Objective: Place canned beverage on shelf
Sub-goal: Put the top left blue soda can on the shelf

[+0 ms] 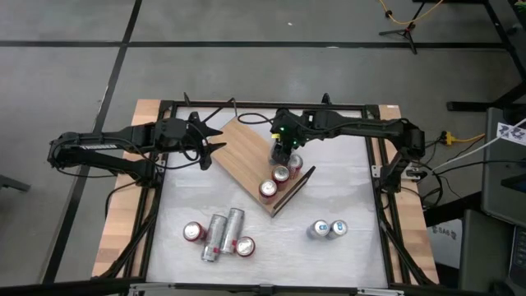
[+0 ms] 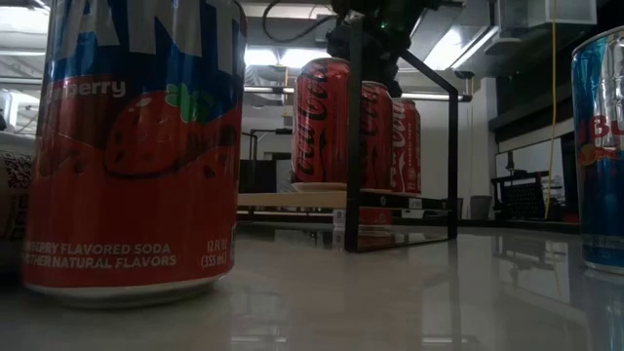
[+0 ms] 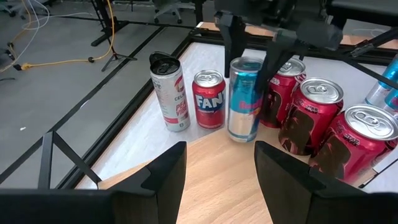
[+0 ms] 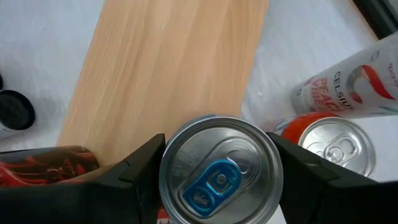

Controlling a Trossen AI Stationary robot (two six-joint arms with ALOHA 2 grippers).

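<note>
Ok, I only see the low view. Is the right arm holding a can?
Observer: Yes, the right jaws are shut on a blue can, as its wrist view shows.
Operator: Where's the left arm?
Observer: Its open, empty jaws hover over the shelf's bare end.
Operator: How many cans are off the shelf?
Observer: Eight: four loose cans on the left, two more on the right, two under the right arm.

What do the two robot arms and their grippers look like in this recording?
Both arms are dark, near-black jointed links with black cables looping off them. The right arm's wrist shows a small green light. The left gripper and right gripper each have two broad, matte black fingers with angular tips.
</note>
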